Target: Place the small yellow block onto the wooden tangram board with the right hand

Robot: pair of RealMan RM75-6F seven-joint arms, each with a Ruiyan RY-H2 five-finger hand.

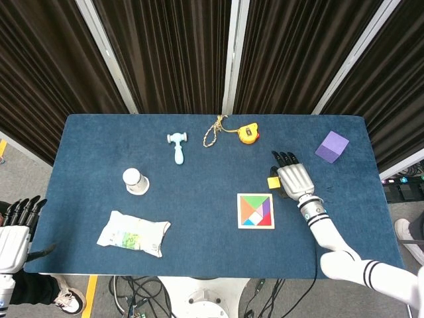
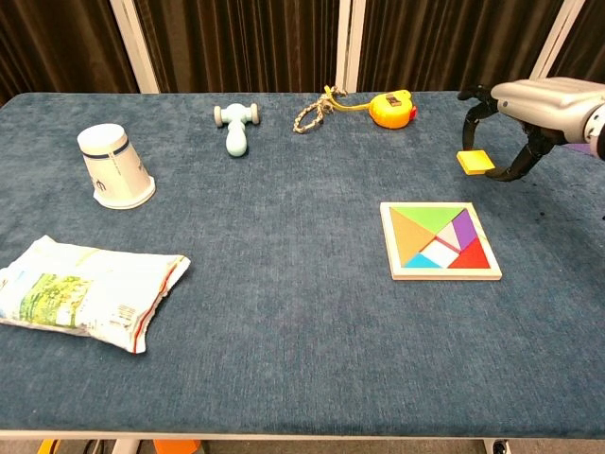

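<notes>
My right hand (image 2: 529,104) hovers above the table behind the right side of the wooden tangram board (image 2: 440,241), palm down. It pinches the small yellow block (image 2: 475,162), which hangs clear of the cloth. In the head view the right hand (image 1: 293,179) is just up and right of the board (image 1: 256,211), with the yellow block (image 1: 272,181) showing at its left edge. My left hand (image 1: 13,230) is off the table's near left corner, fingers spread and holding nothing.
A purple cube (image 1: 331,146) lies at the far right. An orange tape measure (image 2: 391,108), a rope knot (image 2: 310,113) and a blue toy hammer (image 2: 235,127) line the back. A white cup (image 2: 113,166) and a snack bag (image 2: 85,292) are on the left.
</notes>
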